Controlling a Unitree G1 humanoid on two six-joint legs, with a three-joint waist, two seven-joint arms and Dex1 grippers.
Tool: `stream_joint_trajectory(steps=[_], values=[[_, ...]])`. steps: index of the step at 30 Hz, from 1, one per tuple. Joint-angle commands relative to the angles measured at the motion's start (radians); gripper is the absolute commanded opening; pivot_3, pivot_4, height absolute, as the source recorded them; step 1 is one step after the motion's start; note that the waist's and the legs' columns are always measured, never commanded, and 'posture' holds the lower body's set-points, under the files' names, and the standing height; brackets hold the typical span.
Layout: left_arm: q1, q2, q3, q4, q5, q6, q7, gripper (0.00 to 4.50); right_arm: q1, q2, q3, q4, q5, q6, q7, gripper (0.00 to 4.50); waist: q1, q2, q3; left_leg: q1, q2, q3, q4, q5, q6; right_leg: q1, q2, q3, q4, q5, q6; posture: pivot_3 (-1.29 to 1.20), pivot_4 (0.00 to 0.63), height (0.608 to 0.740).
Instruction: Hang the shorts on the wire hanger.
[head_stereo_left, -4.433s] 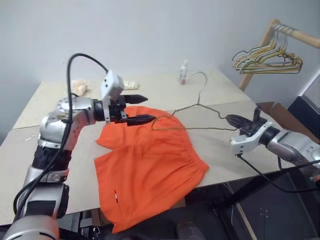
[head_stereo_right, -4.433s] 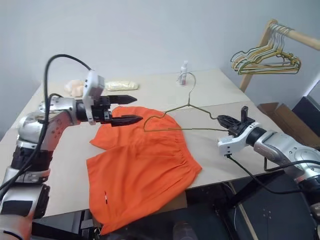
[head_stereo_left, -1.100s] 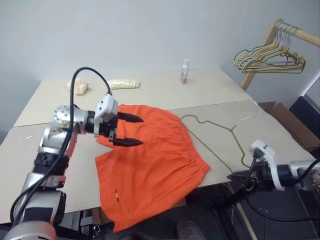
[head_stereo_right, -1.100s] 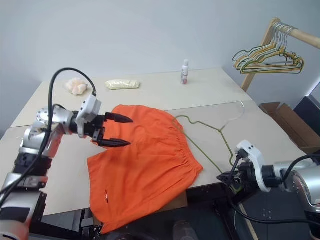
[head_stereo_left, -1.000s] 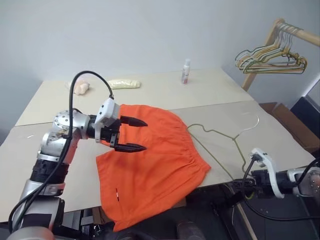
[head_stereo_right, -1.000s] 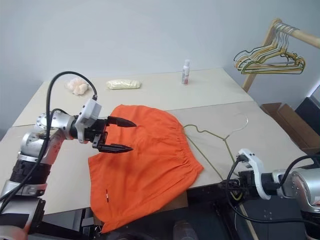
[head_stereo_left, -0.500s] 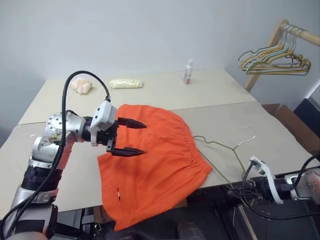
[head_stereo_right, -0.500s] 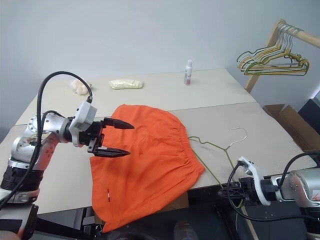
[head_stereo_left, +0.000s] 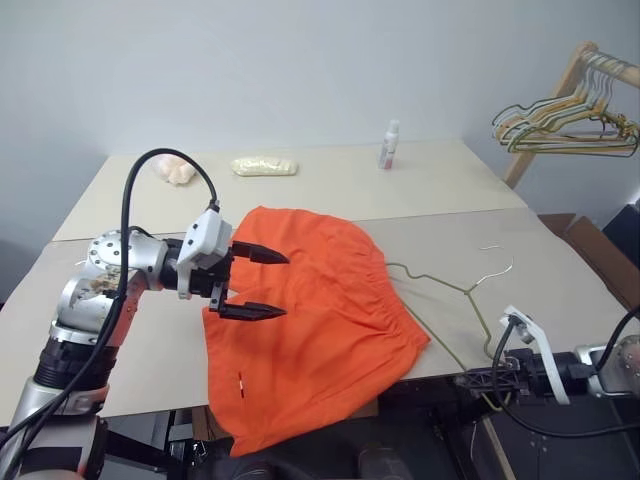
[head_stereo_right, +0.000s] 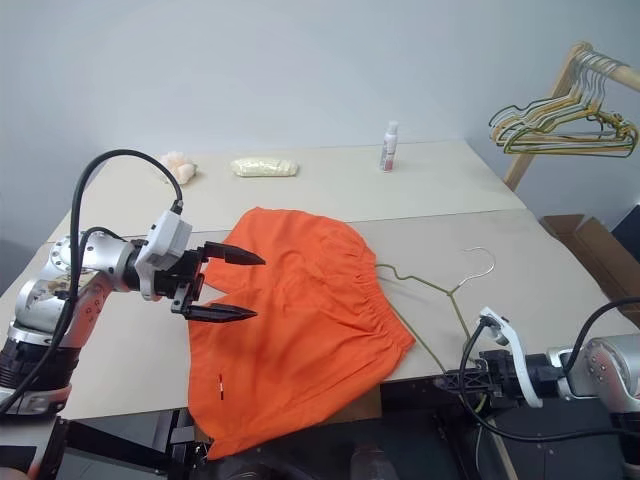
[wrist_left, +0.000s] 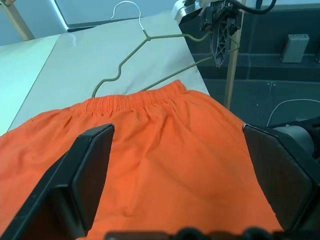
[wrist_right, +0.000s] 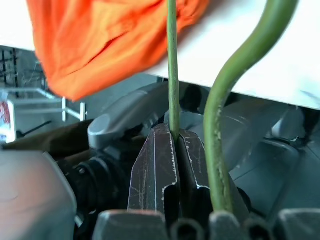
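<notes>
The right gripper pinches the wire hanger at the table edge; the left gripper, jaws spread wide, hovers over the shorts.

no readable text anywhere

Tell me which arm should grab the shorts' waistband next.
Left. The left claw hangs open right over the shorts, a short way from their gathered waistband. The right claw is shut on the wire hanger at the table's front edge, so it is busy.
</notes>
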Motion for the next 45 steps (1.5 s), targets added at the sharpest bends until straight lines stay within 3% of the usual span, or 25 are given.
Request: stream_joint_trajectory(steps=[1, 5, 15, 26, 34, 41, 45], values=[[-0.013, 0.016, 0.019, -0.013, -0.016, -0.012, -0.001, 4.47, 0.04, -0.076, 0.05, -0.091, 0.069, -0.003, 0.072, 0.0, 0.006, 0.0, 0.0, 0.0, 0.0, 0.0, 0.0, 0.0, 0.0, 0.0, 0.0, 0.0, 0.0, 0.0, 0.0, -0.18, 0.0, 0.74], [-0.016, 0.02, 0.014, -0.003, -0.012, -0.021, -0.008, 4.47, 0.046, -0.084, 0.103, -0.104, 0.081, 0.0, 0.065, 0.0, 0.008, 0.0, 0.0, 0.0, 0.001, 0.0, 0.0, 0.0, 0.0, 0.0, 0.001, 0.0, 0.0, 0.0, 0.0, -0.18, 0.0, 0.74], [-0.018, 0.025, 0.004, -0.014, -0.009, -0.027, -0.013, 4.47, -0.216, 0.097, 0.146, 0.221, -0.016, 0.014, -0.087, 0.0, 0.01, -0.001, -0.001, 0.0, 0.001, 0.002, 0.0, 0.0, 0.0, 0.0, 0.002, 0.002, 0.0, 0.0, -0.001, -0.16, 0.0, 0.74], [-0.009, 0.03, 0.003, -0.02, -0.001, -0.036, -0.005, 4.47, -0.304, 0.115, 0.291, 0.235, 0.015, 0.005, 0.015, 0.0, 0.014, 0.0, -0.001, 0.0, 0.001, 0.002, 0.0, 0.0, 0.0, -0.001, 0.002, 0.001, 0.0, 0.001, -0.001, -0.13, 0.0, 0.74], [0.018, 0.037, 0.013, -0.038, -0.003, -0.041, 0.006, 4.47, -0.46, 0.176, 0.366, 0.467, -0.057, -0.063, 0.06, 0.0, 0.014, 0.0, -0.001, 0.0, 0.002, 0.002, 0.0, 0.0, 0.0, -0.001, 0.003, 0.001, 0.0, 0.001, -0.001, -0.11, 0.0, 0.74], [0.023, 0.046, 0.021, -0.053, -0.008, -0.029, 0.03, 4.47, -0.515, 0.22, 0.487, 0.545, -0.116, -0.139, 0.17, 0.0, 0.022, 0.0, -0.001, 0.0, 0.002, 0.002, 0.001, 0.0, 0.0, -0.001, 0.002, 0.001, 0.0, 0.001, -0.001, -0.09, 0.0, 0.74], [0.022, 0.05, 0.021, -0.054, -0.009, -0.03, 0.031, 4.47, -0.553, 0.265, 0.491, 0.656, -0.177, -0.19, 0.162, 0.0, 0.021, 0.0, -0.001, 0.0, 0.002, 0.002, 0.001, 0.0, 0.0, -0.001, 0.002, 0.001, 0.0, 0.001, -0.001, -0.09, 0.0, 0.74]])
